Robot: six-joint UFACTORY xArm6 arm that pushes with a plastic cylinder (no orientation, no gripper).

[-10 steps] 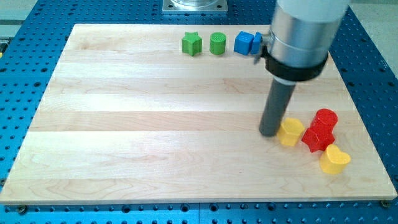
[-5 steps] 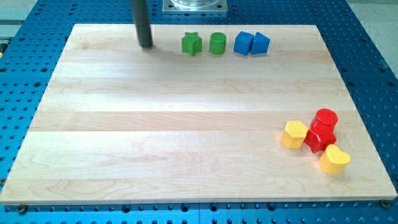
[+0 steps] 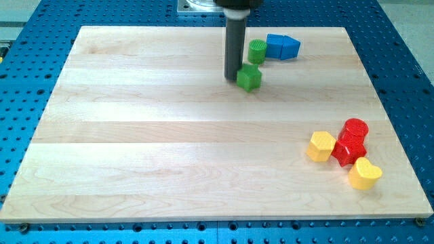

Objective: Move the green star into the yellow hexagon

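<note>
Against green star's (image 3: 249,77) left, my tip (image 3: 232,76)

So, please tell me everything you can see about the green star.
The green star is a small block of matte green, plastic-looking material, lying flat on the wooden board near the view's top, right of centre. My tip is against its left side. The green cylinder stands just above it, close or touching.

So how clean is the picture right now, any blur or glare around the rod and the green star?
Camera view: even, soft lighting, no glare on the board; green star and my tip look sharp, touching; only faint shadows beneath blocks.
</note>
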